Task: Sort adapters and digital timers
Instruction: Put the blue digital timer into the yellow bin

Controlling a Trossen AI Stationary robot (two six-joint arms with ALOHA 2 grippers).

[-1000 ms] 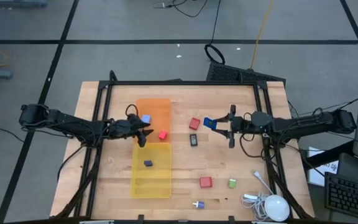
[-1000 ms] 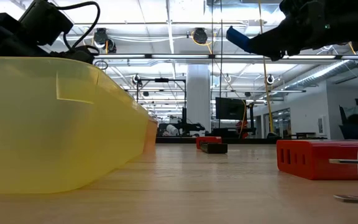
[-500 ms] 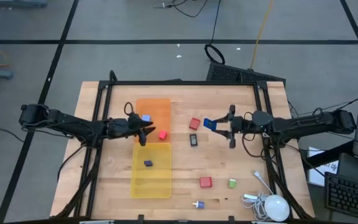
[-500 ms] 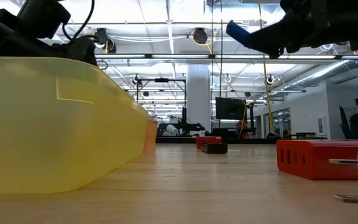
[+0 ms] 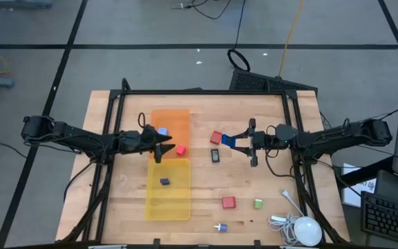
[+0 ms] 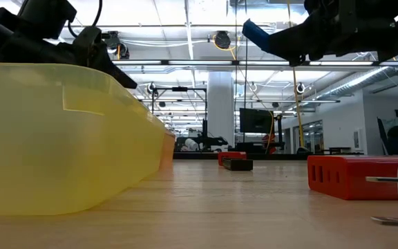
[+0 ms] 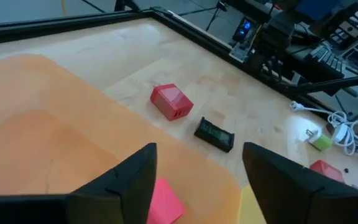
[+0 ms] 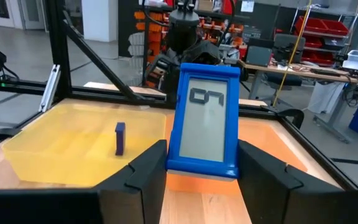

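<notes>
My right gripper [image 5: 240, 141] is shut on a blue digital timer [image 5: 228, 140] with a pale display, in the air over the table's middle, just right of a red adapter [image 5: 217, 137]. My left gripper [image 5: 163, 144] is open and hovers over the near end of the orange tray [image 5: 173, 119]. That tray holds a light blue adapter [image 5: 162, 131] and a red-pink one [image 5: 180, 149], which shows between the fingers in the left wrist view [image 7: 165, 199]. The yellow tray [image 5: 178, 204] holds a dark blue timer [image 5: 164, 182]. A black timer [image 5: 215, 155] lies flat on the table. My right gripper pinches the blue timer between its two fingers [image 8: 145, 171] at the timer's lower end [image 8: 202, 167]. It comes in level from the table's right side. The timer is lifted clear of the table [image 6: 257, 32], sticks out beyond the fingertips, and its display faces the wrist camera.
On the near right part of the table lie a red adapter [image 5: 228, 202], a green adapter [image 5: 258, 203], a white-purple adapter [image 5: 220, 227] and a white round device with cable [image 5: 307, 230]. A black frame [image 5: 199, 92] runs round the table top.
My right gripper has moved a little toward the table's left, carrying the blue timer nearer the red adapter and the trays. My left gripper has shifted slightly toward the right over the orange tray.
</notes>
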